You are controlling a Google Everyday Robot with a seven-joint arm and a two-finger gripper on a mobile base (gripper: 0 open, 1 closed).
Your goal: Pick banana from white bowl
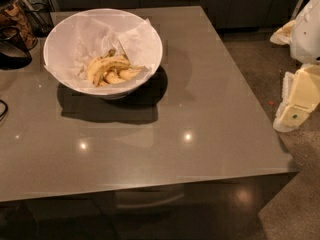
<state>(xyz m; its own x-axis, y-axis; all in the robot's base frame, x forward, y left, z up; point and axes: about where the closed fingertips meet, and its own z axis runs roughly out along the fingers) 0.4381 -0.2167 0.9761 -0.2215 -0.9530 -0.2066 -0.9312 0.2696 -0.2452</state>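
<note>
The white bowl (65,39) stands on the far left part of the grey table (200,114). It is lined with crumpled white paper. In it lies a small pile of bananas. The banana (106,65), long, curved and ripe yellow with a dark tip, lies on top at the left of the pile. Shorter, paler bananas (124,75) lie beside and under it. My gripper (286,120), on a white and cream arm, hangs at the right edge of the view, off the table's right side and far from the bowl. It holds nothing that I can see.
A jar (14,15) and a dark rounded object (11,54) stand at the table's far left. A wire holder (36,9) sits behind the bowl. Dark cabinets run along the back. Speckled floor lies to the right of the table.
</note>
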